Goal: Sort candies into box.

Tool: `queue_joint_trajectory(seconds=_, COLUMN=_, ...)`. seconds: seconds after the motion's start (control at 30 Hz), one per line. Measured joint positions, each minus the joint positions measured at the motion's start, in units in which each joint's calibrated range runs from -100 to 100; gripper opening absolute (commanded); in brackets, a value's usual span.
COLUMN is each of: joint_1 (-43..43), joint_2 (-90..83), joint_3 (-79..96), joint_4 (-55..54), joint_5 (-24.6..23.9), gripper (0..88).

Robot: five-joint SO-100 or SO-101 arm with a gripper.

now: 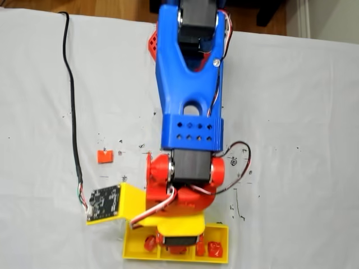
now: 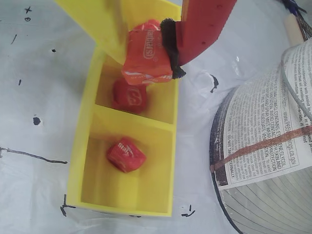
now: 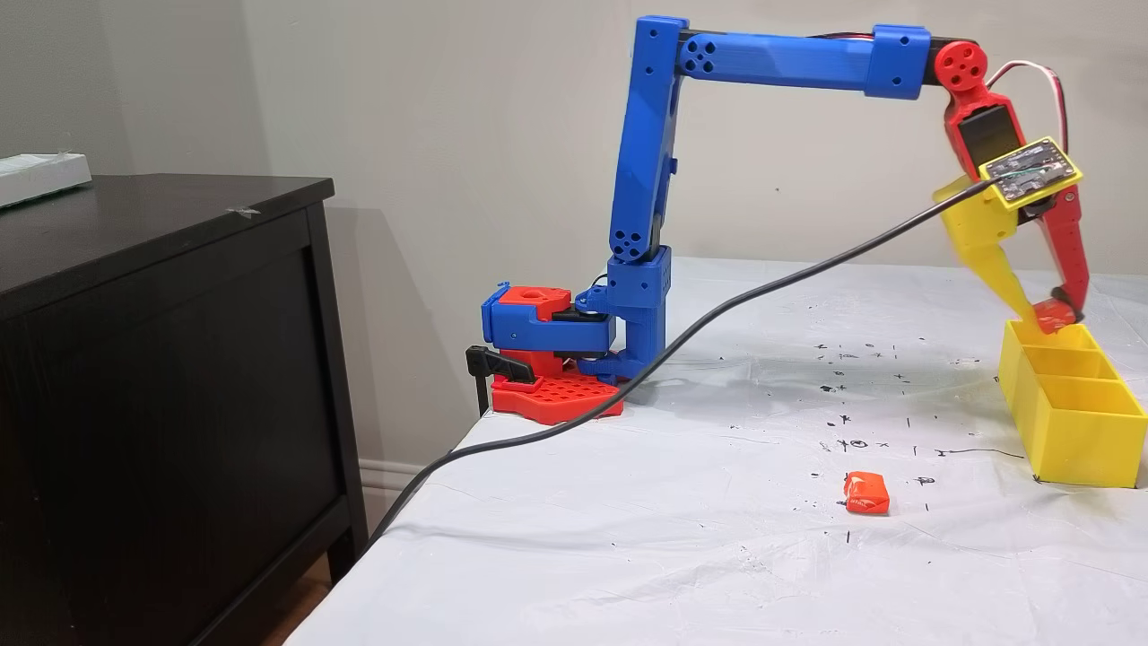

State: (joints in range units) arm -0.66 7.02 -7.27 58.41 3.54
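Cable [image 1: 72, 106]: black, running down the left part of the table [image 1: 303, 112] in a fixed view, ending at the board bracket on the wrist.
Loose candy [image 1: 104, 156]: orange, alone on the white cover, left of the arm in a fixed view; in a fixed view [image 3: 866, 493] it lies toward the front edge, well apart from the box.
Arm [image 1: 190, 84]: blue links, red wrist, reaching from the far edge to the box at the near edge.
Claw [image 2: 148, 56]: yellow finger on the left, red finger with a black pad on the right in the wrist view, clenched on a candy.
Held candy [image 2: 147, 53]: orange wrapper with white print, pinched between the two fingers, hanging over the box's upper compartment as the wrist view shows it.
Box [image 2: 87, 146]: yellow, long, divided into square compartments; in a fixed view [image 3: 1076, 440] it sits near the table's right edge.
Candies in box: one red [image 2: 129, 96] in the compartment below the held candy, another red [image 2: 126, 154] in the next one down; a fixed view shows red pieces [image 1: 214, 248] in the right compartment, though the count there is hard to read, perhaps two.
Paint can [image 2: 263, 146]: printed, curved, at the wrist view's right, beside the box but apart from it.
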Motion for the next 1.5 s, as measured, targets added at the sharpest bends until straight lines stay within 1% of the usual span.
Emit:
queue_joint_trajectory(seconds=0.23, joint_1=0.00, joint_2=4.65, joint_3=-5.30, joint_4=2.70, joint_5=0.20, gripper=0.1)
queue_joint_trajectory(seconds=0.5, joint_1=0.00, joint_2=4.65, joint_3=-5.30, joint_4=2.78, joint_5=1.22, gripper=0.1)
queue_joint_trajectory(seconds=1.5, joint_1=-0.70, joint_2=4.65, joint_3=-3.51, joint_4=2.78, joint_5=1.22, gripper=0.1)
